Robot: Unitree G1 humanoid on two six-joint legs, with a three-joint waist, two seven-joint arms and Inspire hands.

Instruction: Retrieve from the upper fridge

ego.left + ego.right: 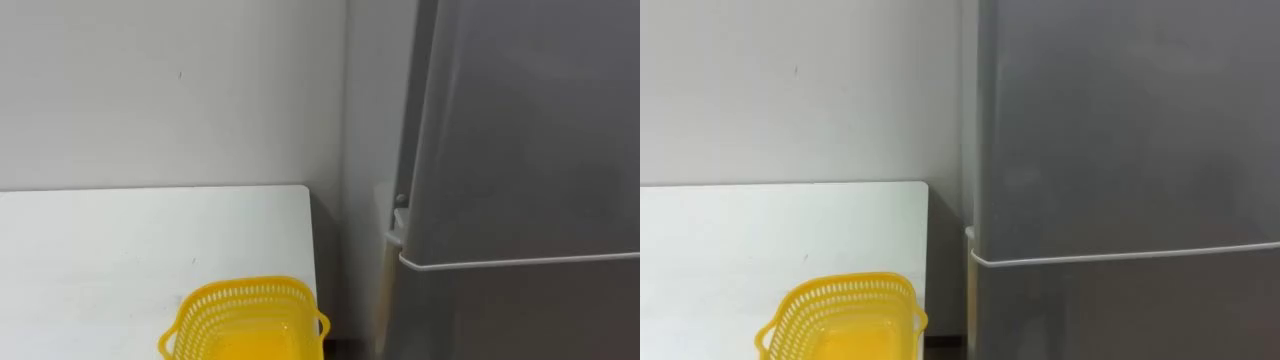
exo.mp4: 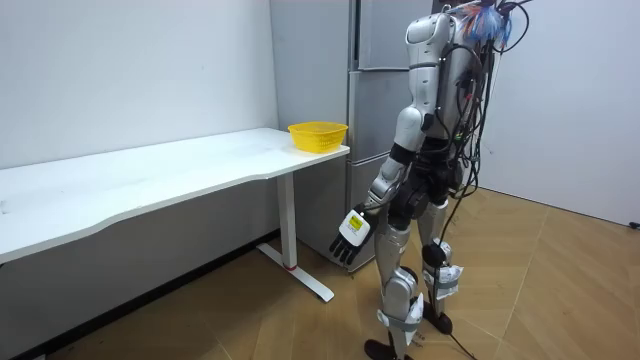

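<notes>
Grey metal is right in front of the robot: this is the fridge (image 2: 378, 110). Its upper door (image 1: 530, 130) looks shut, so whatever is to be fetched is hidden behind it, and I cannot tell what it is. The door is tall and plain, and its long edges run up and down. A thin pale line (image 1: 520, 262) parts it from the lower door. A small white piece (image 1: 398, 215) sits at the door's left edge. It may be a hinge, but that is hard to make out.

The left hand (image 2: 351, 235) hangs low beside the robot's leg, with loose fingers holding nothing. The upper door is high above that hand and in front of it, so I think the arm must lift a long way.

To the robot's left is a white table (image 1: 120, 250), with a yellow basket (image 1: 245, 320) on the end by the fridge.
</notes>
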